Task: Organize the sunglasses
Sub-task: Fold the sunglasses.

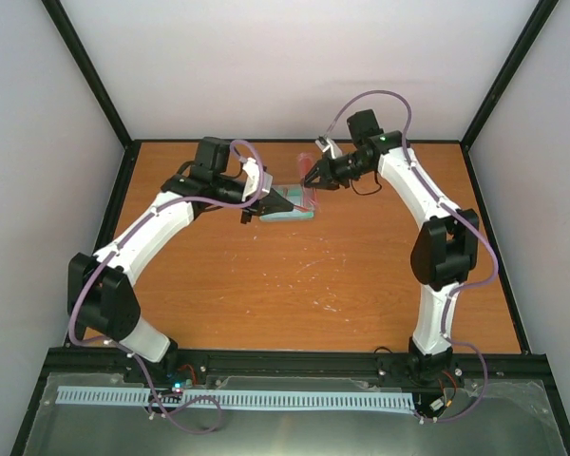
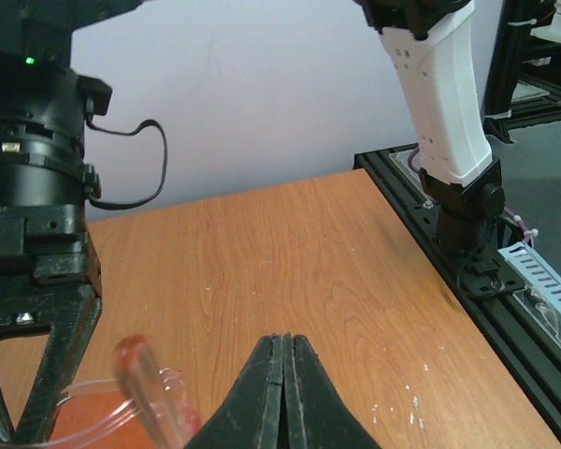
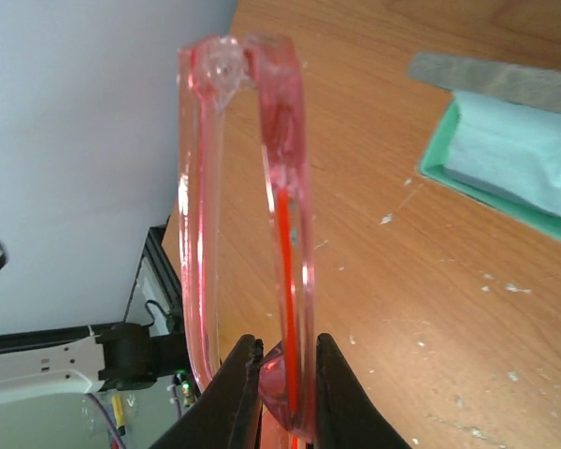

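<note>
The sunglasses, red-pink and translucent with an arm unfolded, are pinched in my right gripper, which holds them upright above the table. From above, the right gripper and sunglasses hang over the far right end of the open grey case. The case's teal lining and the light blue cloth inside it show in the right wrist view. My left gripper is high above the case with its jaws shut. The sunglasses also show in the left wrist view.
The case's grey lid lies flat beyond the lining. The right arm's black wrist and white link fill the left wrist view's sides. A black frame rail borders the orange wooden table.
</note>
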`<state>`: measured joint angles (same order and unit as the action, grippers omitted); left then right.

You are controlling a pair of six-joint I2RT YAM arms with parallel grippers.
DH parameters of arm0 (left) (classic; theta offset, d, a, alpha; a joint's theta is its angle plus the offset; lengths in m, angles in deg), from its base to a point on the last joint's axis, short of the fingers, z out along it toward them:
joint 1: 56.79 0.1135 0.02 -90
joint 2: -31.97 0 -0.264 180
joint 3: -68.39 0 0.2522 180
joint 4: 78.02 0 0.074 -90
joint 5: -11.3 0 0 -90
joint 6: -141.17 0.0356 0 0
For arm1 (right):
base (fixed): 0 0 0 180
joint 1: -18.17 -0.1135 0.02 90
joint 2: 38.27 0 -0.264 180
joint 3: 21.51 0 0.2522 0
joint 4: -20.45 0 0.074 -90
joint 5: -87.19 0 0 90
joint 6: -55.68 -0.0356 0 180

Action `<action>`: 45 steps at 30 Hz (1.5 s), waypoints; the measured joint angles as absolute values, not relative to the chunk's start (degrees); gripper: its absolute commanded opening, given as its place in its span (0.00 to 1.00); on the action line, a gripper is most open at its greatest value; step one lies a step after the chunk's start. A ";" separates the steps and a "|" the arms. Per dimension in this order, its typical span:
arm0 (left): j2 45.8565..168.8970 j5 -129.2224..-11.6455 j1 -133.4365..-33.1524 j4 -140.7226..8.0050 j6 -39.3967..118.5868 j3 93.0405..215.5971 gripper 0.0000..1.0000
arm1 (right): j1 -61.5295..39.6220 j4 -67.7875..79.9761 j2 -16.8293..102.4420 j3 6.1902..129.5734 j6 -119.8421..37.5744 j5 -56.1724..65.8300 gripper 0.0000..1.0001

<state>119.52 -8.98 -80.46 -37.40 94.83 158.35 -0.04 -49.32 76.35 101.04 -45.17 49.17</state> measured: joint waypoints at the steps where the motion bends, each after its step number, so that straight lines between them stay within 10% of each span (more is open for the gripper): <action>1: 120.28 -8.63 -80.65 -37.58 94.79 158.90 0.03 | -0.55 -48.93 75.33 100.43 -45.65 49.22 0.03; 21: 130.56 -7.61 -80.98 -45.53 88.98 164.04 0.09 | -3.02 -43.61 63.72 89.72 -48.87 53.57 0.03; 30: 130.91 -11.10 -80.28 -48.70 84.93 164.74 0.45 | -2.97 -39.96 62.72 84.21 -51.40 52.41 0.03; 45: 127.08 -14.18 -71.34 -46.65 64.80 164.52 0.32 | -1.73 6.72 59.55 64.54 -75.97 53.44 0.08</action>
